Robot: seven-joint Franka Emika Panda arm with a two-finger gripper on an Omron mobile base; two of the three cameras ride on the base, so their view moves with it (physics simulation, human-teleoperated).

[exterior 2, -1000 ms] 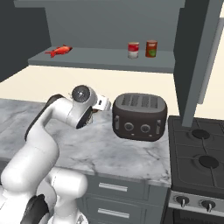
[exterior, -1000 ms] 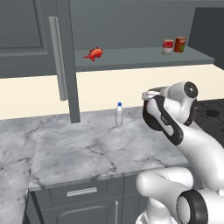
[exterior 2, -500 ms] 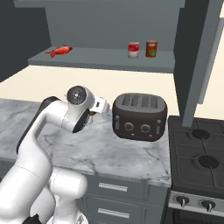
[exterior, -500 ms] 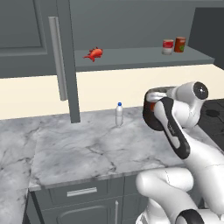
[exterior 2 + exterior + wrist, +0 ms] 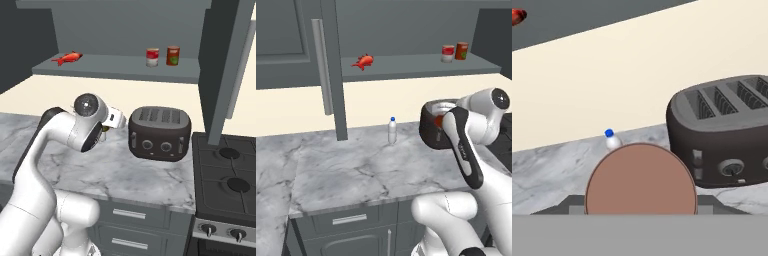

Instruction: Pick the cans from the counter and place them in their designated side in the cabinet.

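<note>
Up off the counter [image 5: 356,175], the gripper [image 5: 442,121] is clamped on an orange-red can [image 5: 640,185]. In the hand view the can's round brownish top sits squarely between the two fingers, which press against its sides. The hand hangs just in front of the toaster [image 5: 160,132], close to its left end, with the small bottle [image 5: 392,131] standing apart on the marble to the left.

Two other cans are on the cabinet shelf [image 5: 406,65], near its right end. The cream-white can [image 5: 447,53] and the dark red can [image 5: 461,50] stand upright side by side, set back from the front edge. Far to their left a red fish-shaped thing [image 5: 363,61] lies on the same shelf, with a long bare stretch of board between it and them. The cabinet door [image 5: 331,70] stands open, and its lower edge reaches down close to the counter at the left. The stove [image 5: 225,165] borders the counter's right edge.
</note>
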